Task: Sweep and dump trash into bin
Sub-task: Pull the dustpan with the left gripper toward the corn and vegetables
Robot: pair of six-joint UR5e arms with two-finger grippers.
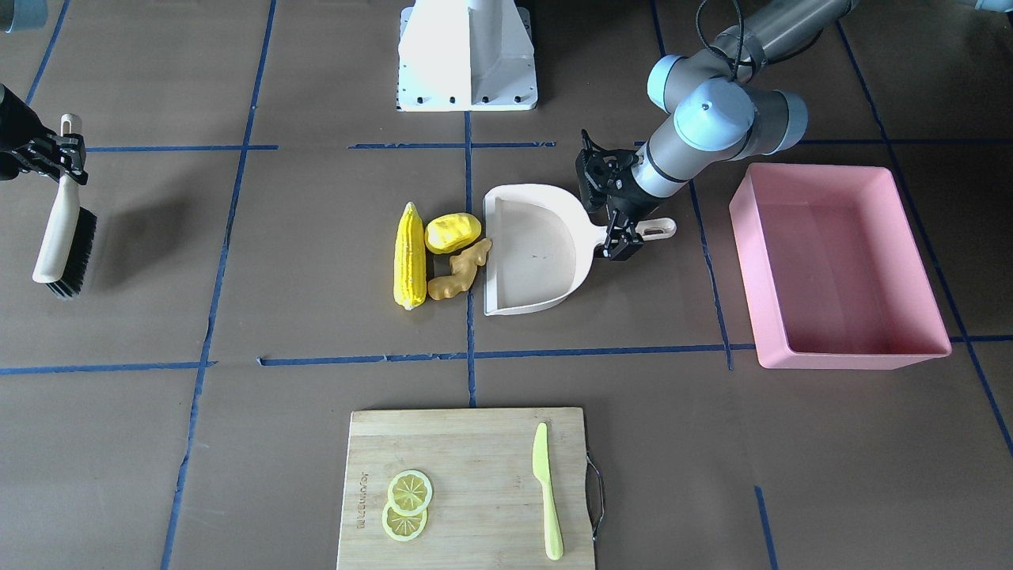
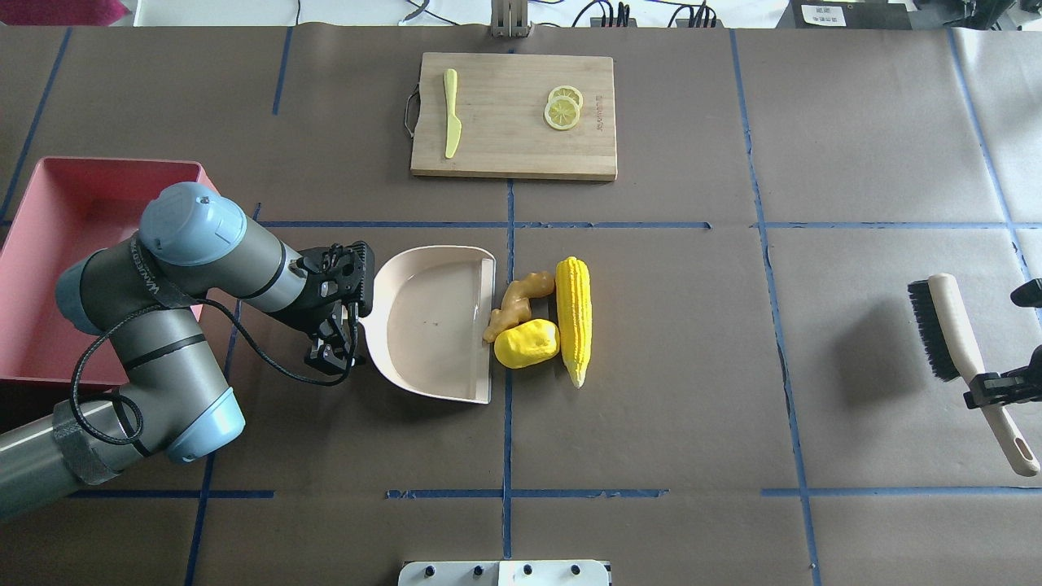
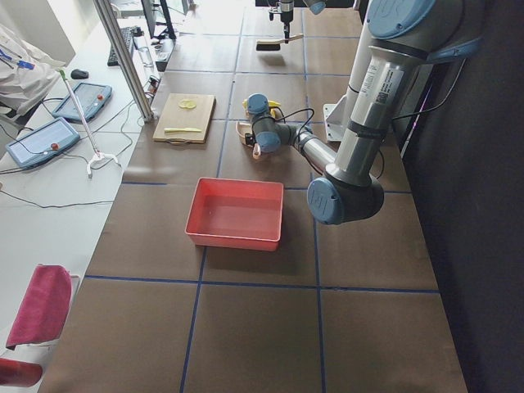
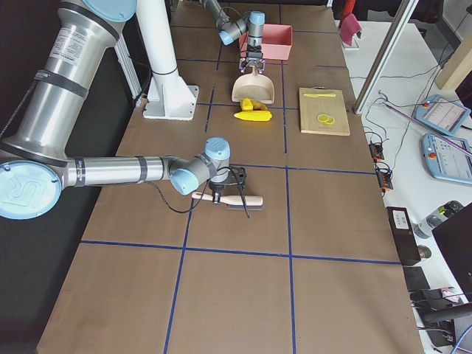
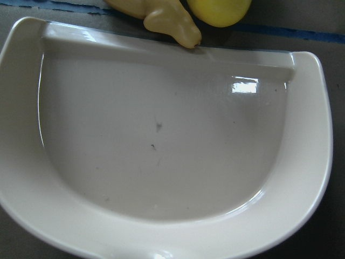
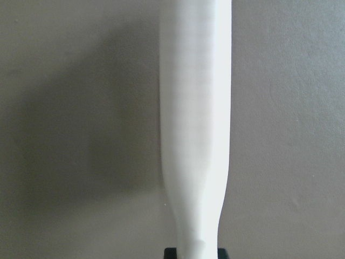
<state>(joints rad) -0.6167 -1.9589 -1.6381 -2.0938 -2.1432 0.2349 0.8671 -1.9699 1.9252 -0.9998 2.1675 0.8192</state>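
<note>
Left jaws close on the dustpan point(image 2: 431, 325) handle, still wide open; overhead, corn point(image 2: 574, 319), yellow lump point(image 2: 527, 343) and ginger point(image 2: 513, 303) lie on the bench point(image 2: 667, 391) at its 3 o'clock lip, ginger touching; bin point(image 2: 114, 163) at 9 o'clock; right jaws pinch the brush point(image 2: 952, 334) handle.

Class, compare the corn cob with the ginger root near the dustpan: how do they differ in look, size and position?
The corn cob is straight and bright yellow; the ginger root is knobbly, bent and tan-orange. The corn cob is clearly longer than the ginger root. The ginger root reaches the lip of the dustpan; the corn cob lies farther off. Both lie outside the dustpan, unswept.
</note>
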